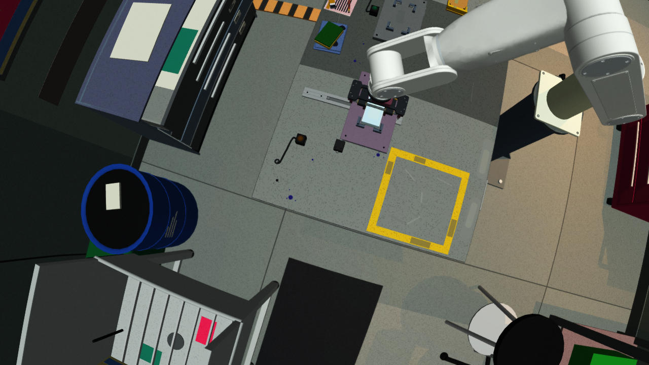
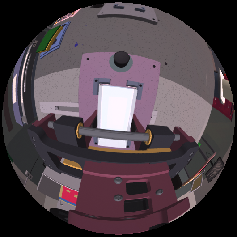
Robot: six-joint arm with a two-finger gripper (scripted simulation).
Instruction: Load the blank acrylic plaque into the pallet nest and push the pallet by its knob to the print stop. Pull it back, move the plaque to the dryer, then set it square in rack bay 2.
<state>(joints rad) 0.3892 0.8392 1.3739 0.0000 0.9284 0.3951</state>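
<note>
The clear acrylic plaque [image 2: 116, 114] [image 1: 372, 115] lies in the nest of the purple pallet [image 2: 119, 89] [image 1: 368, 128], framed by grey corner brackets, and my two fingers stand clear of its long sides, so my gripper [image 2: 114, 125] [image 1: 377, 101] does not grip it. The pallet's black knob [image 2: 121, 58] stands at the pallet's far end in the wrist camera, past the plaque. The pallet sits on a grey rail [image 1: 324, 96] that runs across the mat.
The yellow square outline [image 1: 418, 199] lies on the mat just beside the pallet. A small black block [image 1: 339, 145] and a cabled block [image 1: 300, 139] sit to its other side. A grey bracket plate [image 1: 399, 20] and a green pad [image 1: 330, 35] lie beyond.
</note>
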